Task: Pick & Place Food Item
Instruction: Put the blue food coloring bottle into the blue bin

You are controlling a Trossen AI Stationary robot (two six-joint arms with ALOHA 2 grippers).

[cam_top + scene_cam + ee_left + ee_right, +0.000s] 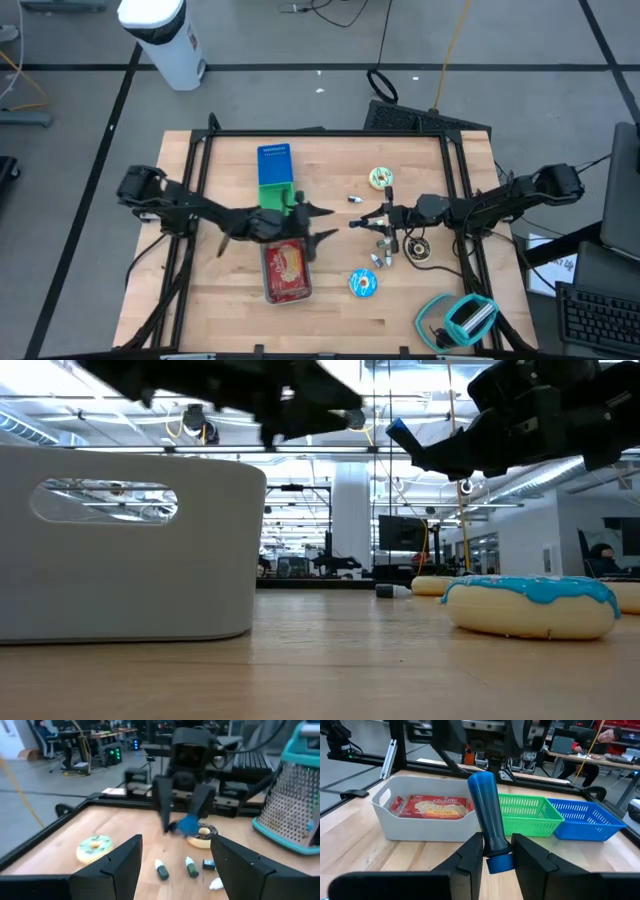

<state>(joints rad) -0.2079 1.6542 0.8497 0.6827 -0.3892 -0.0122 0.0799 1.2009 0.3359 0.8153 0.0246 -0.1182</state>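
Two arms over table. Right gripper pinches blue bottle near one end, fingers closed onto it, bottle's long axis running straight out ahead toward grey bin, which lies at 9 o'clock across table in high view. Left gripper hovers beside bin, fingers wide apart, empty. Bottle itself tiny from above; label unreadable, green basket partly hidden behind it.

Illumination is bright and even, supplied by overhead ceiling strip lights visible in the low view. Shadows on the pale wooden table top are soft. The left wrist view shows motion blur.
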